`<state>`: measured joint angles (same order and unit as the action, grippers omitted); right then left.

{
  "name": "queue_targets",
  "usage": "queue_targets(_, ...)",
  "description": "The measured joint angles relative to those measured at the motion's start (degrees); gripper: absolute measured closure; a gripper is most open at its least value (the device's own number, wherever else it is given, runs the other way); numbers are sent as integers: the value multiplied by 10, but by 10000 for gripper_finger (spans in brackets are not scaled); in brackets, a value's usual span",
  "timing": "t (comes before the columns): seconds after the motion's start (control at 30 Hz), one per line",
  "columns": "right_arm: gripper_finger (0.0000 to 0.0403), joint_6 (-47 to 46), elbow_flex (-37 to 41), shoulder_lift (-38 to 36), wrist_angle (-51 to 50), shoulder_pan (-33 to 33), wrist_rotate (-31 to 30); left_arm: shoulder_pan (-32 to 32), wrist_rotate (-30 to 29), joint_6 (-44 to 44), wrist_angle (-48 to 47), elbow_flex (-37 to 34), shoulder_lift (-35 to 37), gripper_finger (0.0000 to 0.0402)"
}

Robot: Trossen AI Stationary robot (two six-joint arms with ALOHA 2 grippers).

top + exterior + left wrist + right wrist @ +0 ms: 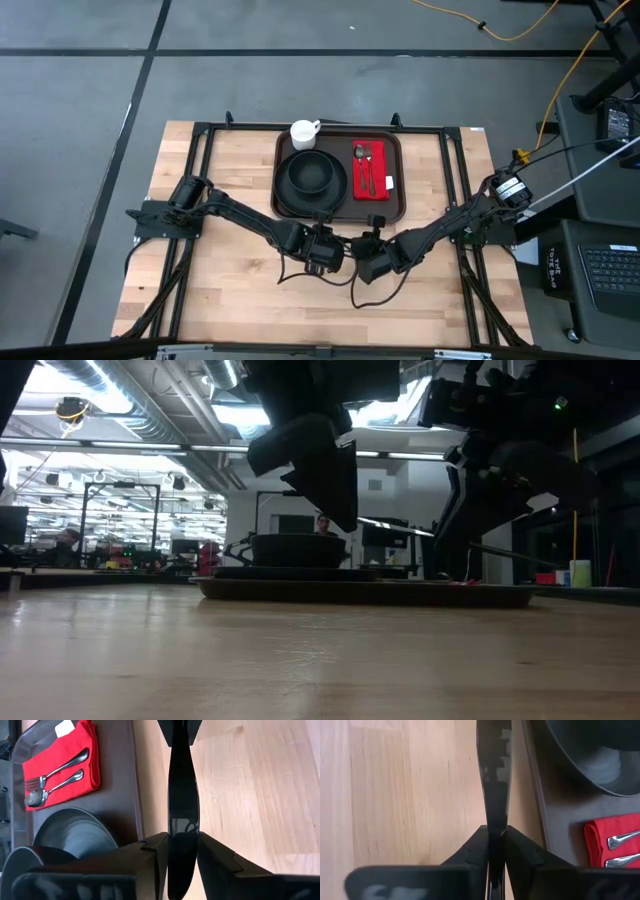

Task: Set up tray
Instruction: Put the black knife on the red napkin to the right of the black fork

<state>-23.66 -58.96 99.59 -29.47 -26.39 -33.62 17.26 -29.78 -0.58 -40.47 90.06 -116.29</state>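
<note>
A shiny metal knife [182, 795] hangs in the air between my two grippers, just off the near rim of the dark brown tray [337, 141]. My left gripper [182, 845] is shut on the knife's smooth end. My right gripper [496, 832] is shut on the narrower part. On the tray lie a round black plate with a bowl [312, 180], a white cup [304, 133], and a red napkin [372, 170] carrying a fork and a spoon. My left gripper pinches the knife's smooth end [183, 832] between its two fingers [152, 855], which lie along the knife. The knife is off the table and runs straight out to the other gripper. My right gripper pinches the narrow part of the knife [496, 820] between its two fingers [520, 845], coming from the opposite side, also along its length. The wider part [495, 750] stretches out ahead of the fingers, above the wood.
Bare wooden tabletop [240, 290] lies on the near side of both grippers and to the left and right of the tray. A black metal frame [200, 135] borders the table. The low view shows the room behind, with a person far off.
</note>
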Motion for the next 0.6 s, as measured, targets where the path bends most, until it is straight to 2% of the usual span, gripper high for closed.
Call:
queue_targets(0.27,346,0,0,0,-2,0,7,1,4,6,2,0,0,288)
queue_targets(0.6,353,0,0,0,-1,0,10,18,4,-35,-2,0,3,260)
